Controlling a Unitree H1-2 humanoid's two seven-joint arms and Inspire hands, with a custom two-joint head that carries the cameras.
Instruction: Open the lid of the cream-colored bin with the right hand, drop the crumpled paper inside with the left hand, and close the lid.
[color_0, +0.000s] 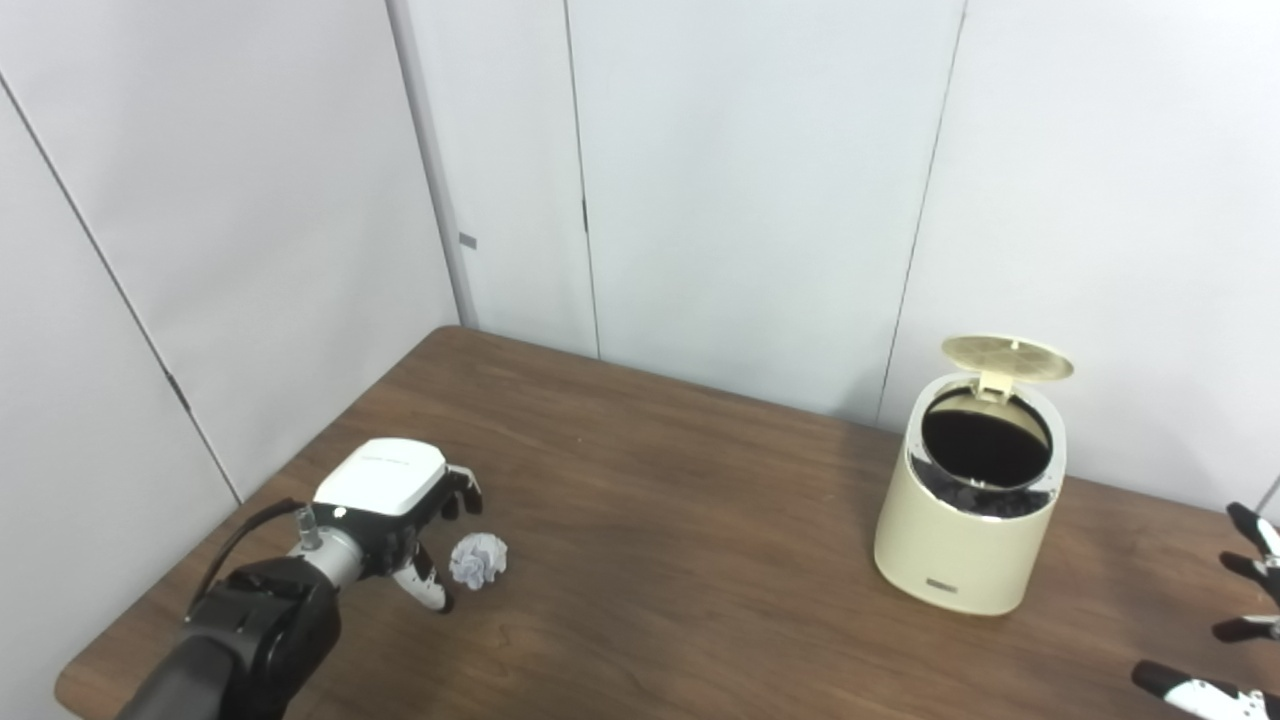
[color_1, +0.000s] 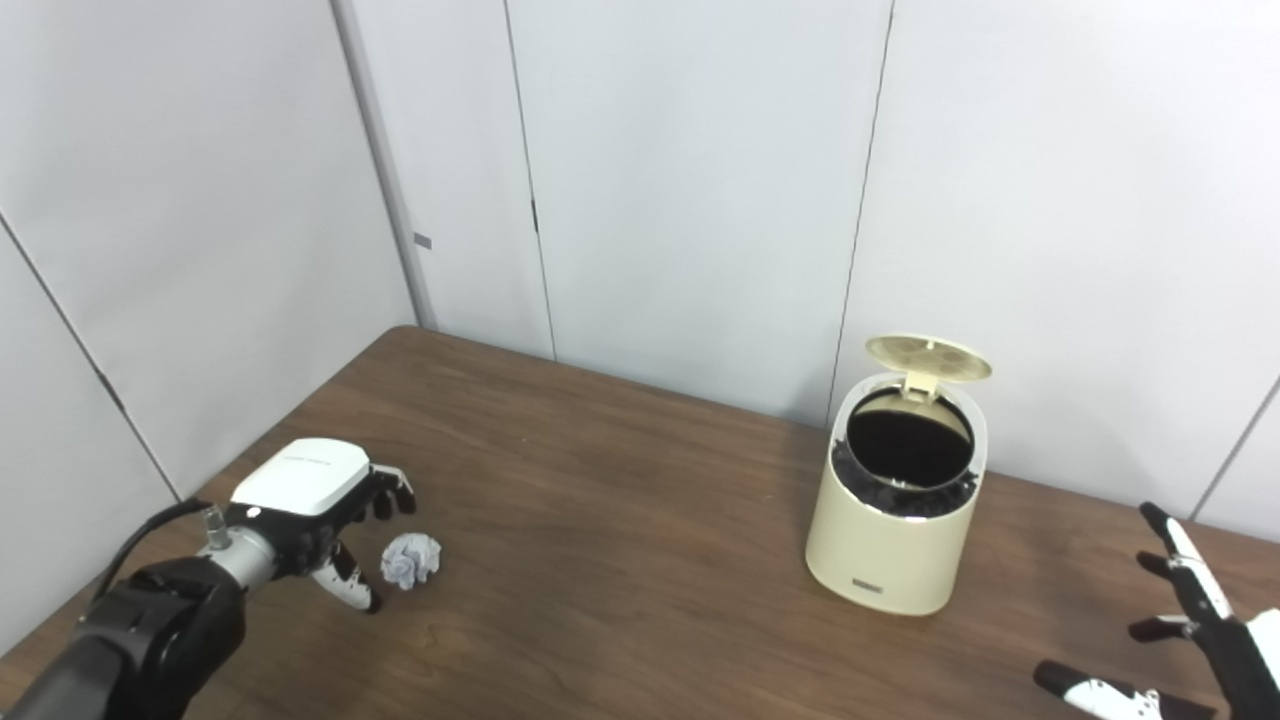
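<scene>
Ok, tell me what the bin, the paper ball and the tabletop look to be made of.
Bin: likely plastic, smooth cream body with a soft sheen; a shiny, chrome-looking ring lines the mouth, material uncertain. Its lid stands open, same cream tone.
Crumpled paper: thin whitish paper, sharp creases and folds.
Table: dark brown wood grain, matte; could be veneer or laminate rather than solid wood.

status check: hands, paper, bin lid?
Left hand open beside the crumpled paper, not gripping. Right hand open, clear of the bin. Lid up. Path across the table unobstructed.
</scene>
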